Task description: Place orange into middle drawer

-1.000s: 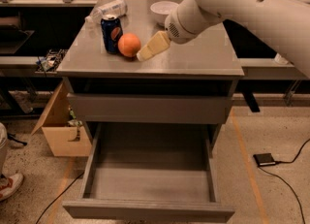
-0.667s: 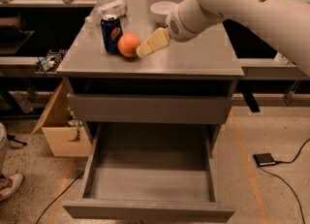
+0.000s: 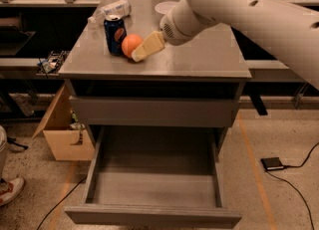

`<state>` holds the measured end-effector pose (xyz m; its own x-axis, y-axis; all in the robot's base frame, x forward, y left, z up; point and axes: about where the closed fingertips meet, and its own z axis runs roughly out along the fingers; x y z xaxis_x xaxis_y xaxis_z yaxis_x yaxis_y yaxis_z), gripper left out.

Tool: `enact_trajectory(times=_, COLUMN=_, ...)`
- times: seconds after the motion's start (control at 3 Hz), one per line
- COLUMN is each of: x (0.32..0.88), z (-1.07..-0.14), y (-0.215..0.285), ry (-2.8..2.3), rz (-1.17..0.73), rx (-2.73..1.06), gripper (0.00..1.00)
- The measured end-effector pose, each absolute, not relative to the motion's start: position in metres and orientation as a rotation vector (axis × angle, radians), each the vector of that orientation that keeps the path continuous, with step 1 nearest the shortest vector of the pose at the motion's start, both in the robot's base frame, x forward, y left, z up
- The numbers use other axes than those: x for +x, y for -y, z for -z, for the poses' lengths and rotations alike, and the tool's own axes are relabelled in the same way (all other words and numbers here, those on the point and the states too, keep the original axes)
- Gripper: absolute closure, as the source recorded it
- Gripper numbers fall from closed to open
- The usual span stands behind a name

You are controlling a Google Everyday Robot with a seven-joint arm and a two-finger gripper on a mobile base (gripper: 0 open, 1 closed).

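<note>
**One small move closes the gap**

Over the last second the gripper (image 3: 141, 52) has slid left along the table (image 3: 209, 62) and is now near the orange (image 3: 128, 44) beside the blue can (image 3: 114, 34). I cannot tell whether the jaws are open or closed. Below, the middle drawer (image 3: 154, 186) stands open.

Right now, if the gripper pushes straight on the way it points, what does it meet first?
The orange. The gripper points down-left over the cabinet top with the orange near its tip; the blue soda can stands just beyond. Depth is unclear, but it is not touching yet.
</note>
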<state>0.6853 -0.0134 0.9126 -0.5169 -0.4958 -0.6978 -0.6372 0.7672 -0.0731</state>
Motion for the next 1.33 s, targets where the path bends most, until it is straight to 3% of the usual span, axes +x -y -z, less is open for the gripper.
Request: enact_trajectory(times=1.33, x=0.742, z=-0.889, y=-0.057, ry=-2.160, rz=-0.290, rx=-0.743, gripper=0.00)
